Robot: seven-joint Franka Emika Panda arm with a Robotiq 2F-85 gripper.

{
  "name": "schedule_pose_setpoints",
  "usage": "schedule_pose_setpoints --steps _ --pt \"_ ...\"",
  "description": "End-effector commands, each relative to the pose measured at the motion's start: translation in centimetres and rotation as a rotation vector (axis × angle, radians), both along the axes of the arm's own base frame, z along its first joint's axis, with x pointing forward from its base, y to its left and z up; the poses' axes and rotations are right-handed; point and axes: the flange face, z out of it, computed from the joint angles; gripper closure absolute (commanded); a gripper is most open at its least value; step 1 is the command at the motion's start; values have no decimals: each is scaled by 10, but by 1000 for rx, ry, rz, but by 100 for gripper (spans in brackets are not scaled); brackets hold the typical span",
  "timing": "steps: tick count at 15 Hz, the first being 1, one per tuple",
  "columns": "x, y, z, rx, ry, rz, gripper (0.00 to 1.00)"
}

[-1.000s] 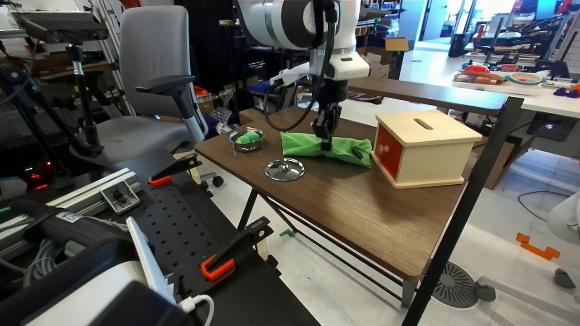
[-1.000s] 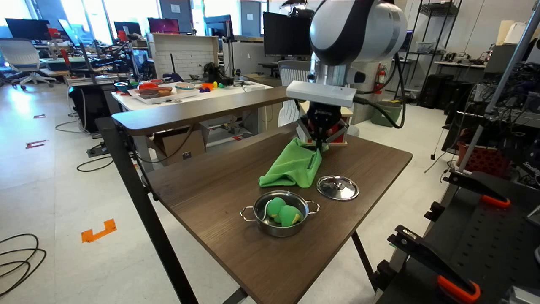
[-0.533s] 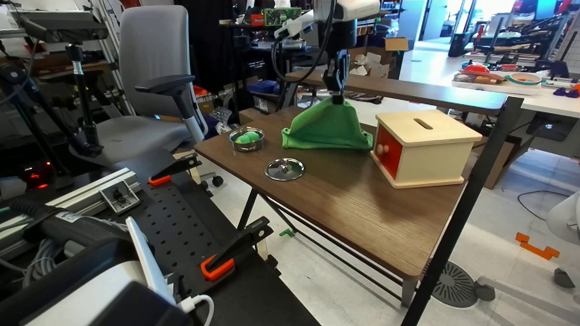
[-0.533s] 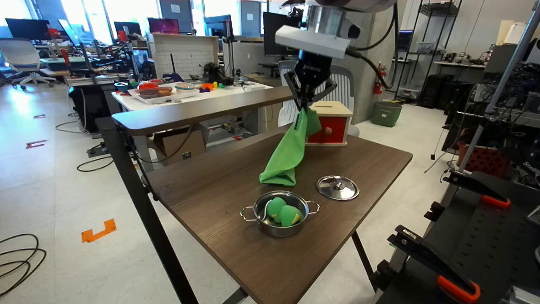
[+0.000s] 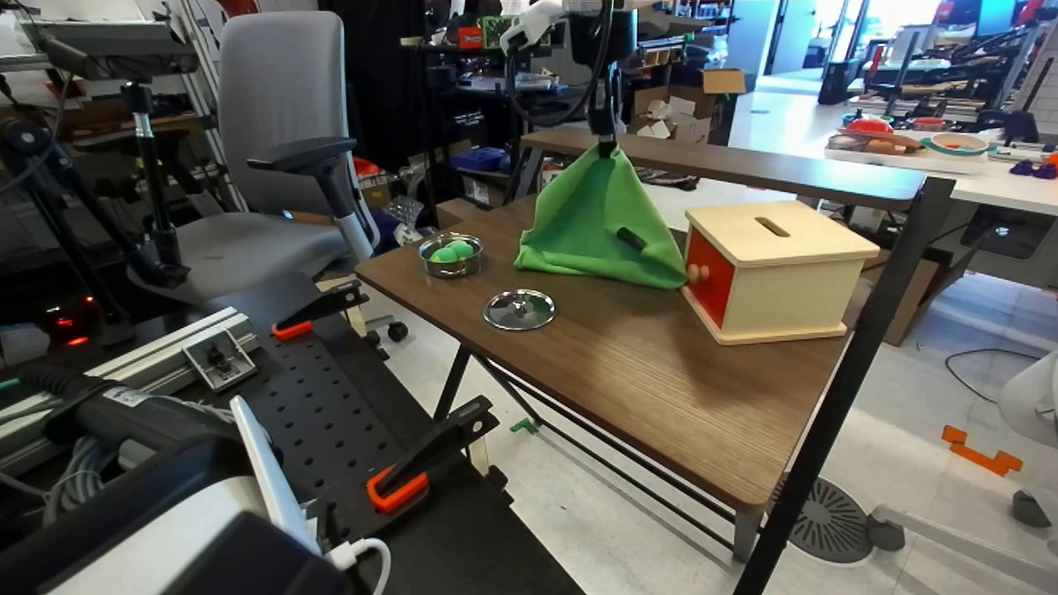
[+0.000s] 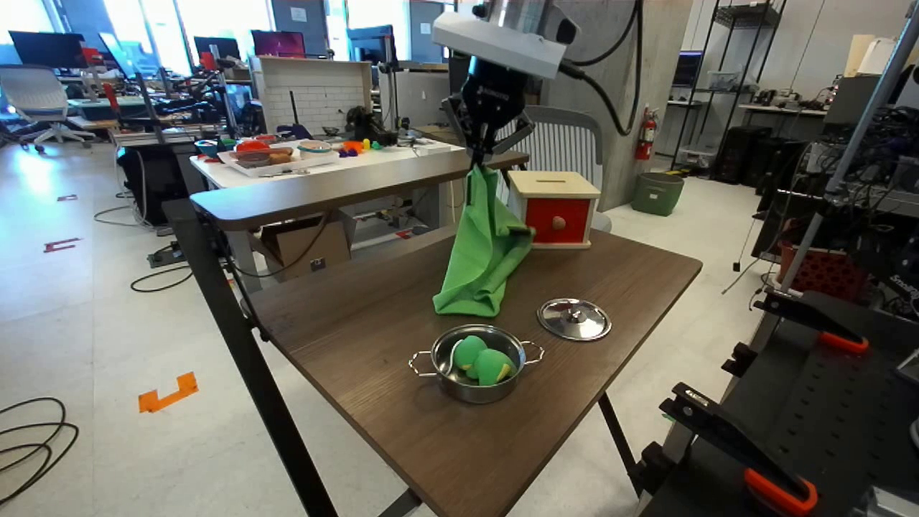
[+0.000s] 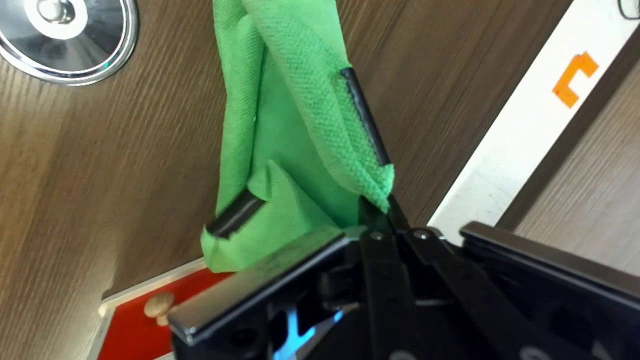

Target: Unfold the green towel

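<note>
Green, nubbly cloth: one towel (image 5: 595, 223) bearing two dark strips (image 7: 365, 117) hangs below the gripper (image 6: 477, 159), its top edge pinched between two fingers (image 7: 376, 255), its lower edge on the table (image 5: 628, 347). Beneath the fingers, one wooden box (image 5: 785, 273) with a red front stands near the cloth; whether they touch, I cannot tell. One round shiny lid (image 6: 574, 318) and one metal pot (image 6: 477, 391) holding two green lumps (image 6: 492, 366) sit lower than the fingertips. Exposed wood grain runs between lid and box, out to the table's rounded corner.

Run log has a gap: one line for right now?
claw: shut on green towel | pose: top up, lower end on table | unfolding: unfinished | lid: off pot
</note>
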Motion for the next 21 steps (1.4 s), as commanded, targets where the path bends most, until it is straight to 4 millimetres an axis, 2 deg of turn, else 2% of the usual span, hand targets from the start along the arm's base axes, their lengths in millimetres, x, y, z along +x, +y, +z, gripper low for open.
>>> schedule_pose_setpoints --steps 1,5,13,16,21 --pt "17 30 -16 -4 -3 101 99" --pt "25 56 -46 -7 21 190 99" --pt "43 72 -106 -34 53 301 99" --pt "47 83 -118 -36 52 349 99" --pt "58 100 -126 -47 33 397 99"
